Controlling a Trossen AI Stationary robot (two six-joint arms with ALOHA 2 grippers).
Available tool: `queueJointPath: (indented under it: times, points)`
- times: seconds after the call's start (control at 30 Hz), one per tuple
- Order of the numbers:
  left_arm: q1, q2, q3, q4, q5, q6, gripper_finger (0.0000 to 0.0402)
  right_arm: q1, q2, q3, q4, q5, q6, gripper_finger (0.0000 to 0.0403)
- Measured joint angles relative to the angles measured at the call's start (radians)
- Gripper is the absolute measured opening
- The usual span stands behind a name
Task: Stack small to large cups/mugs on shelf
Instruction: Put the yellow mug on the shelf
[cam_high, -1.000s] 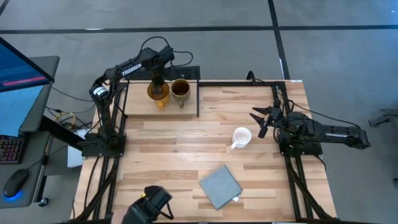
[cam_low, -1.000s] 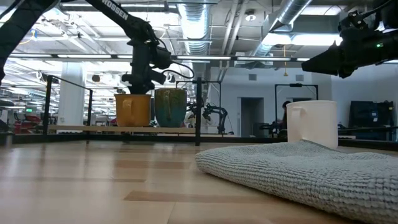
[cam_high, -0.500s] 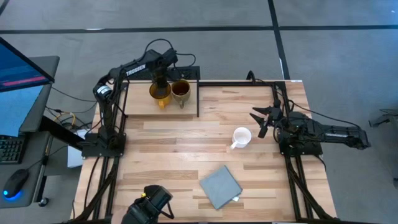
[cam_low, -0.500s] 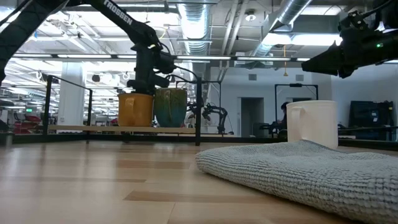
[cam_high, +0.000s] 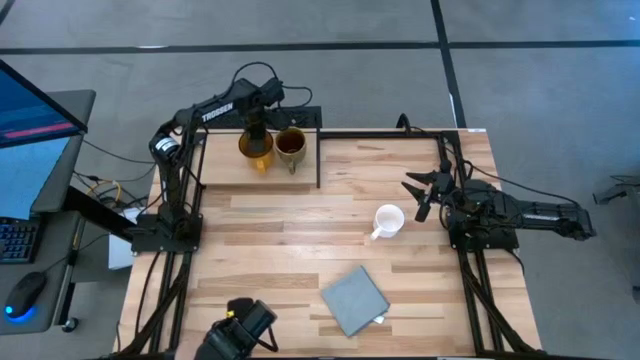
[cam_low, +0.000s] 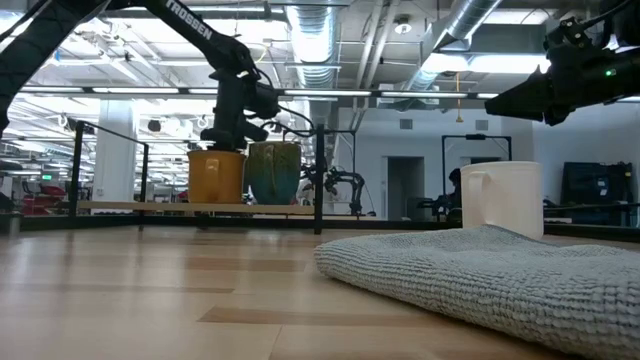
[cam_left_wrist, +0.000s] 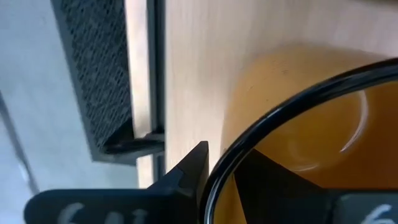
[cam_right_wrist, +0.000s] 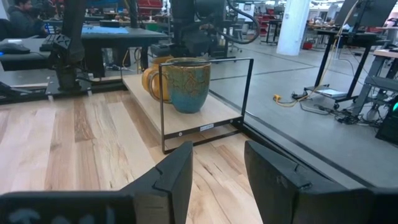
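The yellow-orange mug (cam_high: 255, 147) stands on the low wooden shelf (cam_high: 225, 166) at the table's far left. Right beside it is the olive-brown mug (cam_high: 290, 147), whose base rests on the shelf. My left gripper (cam_high: 256, 128) reaches down onto the yellow mug (cam_low: 215, 177) and is partly open around its rim. The small white mug (cam_high: 388, 219) stands upright on the tabletop toward the right. My right gripper (cam_high: 420, 195) is open and empty, hovering just right of and beyond the white mug. My left gripper has the yellow mug's rim (cam_left_wrist: 214, 186) between its fingers. One finger (cam_left_wrist: 194, 167) is outside the wall and the other (cam_left_wrist: 261, 177) is inside the cup. The fingers come from above, pointing down. The mug is upright over the shelf, next to the olive-brown mug.
A grey folded cloth (cam_high: 354, 299) lies on the table near the front, right of centre. The shelf's black frame post (cam_high: 319, 160) and perforated back rail (cam_high: 300, 117) border the mugs. Bare tabletop lies between the shelf and the white mug.
My left arm has moved a little toward the table's right, bringing the yellow mug slightly closer to the olive-brown mug. The mug has stayed upright.
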Motion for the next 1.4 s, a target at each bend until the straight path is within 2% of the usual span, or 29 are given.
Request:
queueJointPath:
  times: [0.23,0.53,0.67,1.4]
  points:
    - [-0.012,-0.002,0.001,-0.007,0.067,0.011,0.006,0.0,0.0,0.0,0.0,0.0,0.0,0.0169]
    - [-0.027,-0.002,0.001,-0.007,0.062,0.035,0.0061,0.0,0.0,0.0,0.0,0.0,0.0,0.0169]
    - [-0.027,-0.002,0.001,-0.008,0.019,0.027,0.0061,0.0,0.0,0.0,0.0,0.0,0.0,0.0169]
    - [-0.029,-0.003,0.001,0.009,0.018,-0.029,0.0061,0.0,0.0,0.0,0.0,0.0,0.0,0.0169]
